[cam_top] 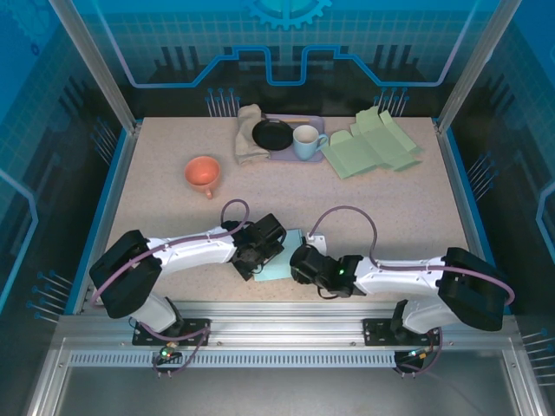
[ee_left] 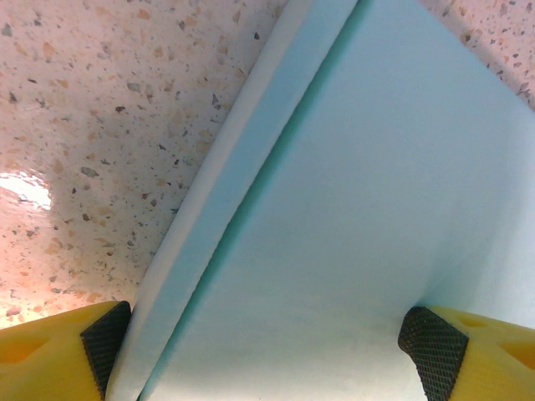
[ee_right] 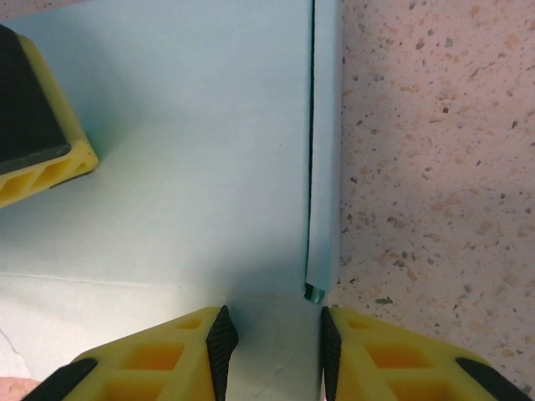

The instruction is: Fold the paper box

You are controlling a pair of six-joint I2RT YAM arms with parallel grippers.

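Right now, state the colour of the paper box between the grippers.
Pale blue-green paper box; clearest in left wrist view.

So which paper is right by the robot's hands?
The light blue paper box, lying flat at the near edge between the left gripper and the right gripper. The green sheets lie far off at the back right.

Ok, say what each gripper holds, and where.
Unclear: the right gripper straddles the end of the side flap of the light-blue paper box; the left gripper is open over the box, holding nothing.
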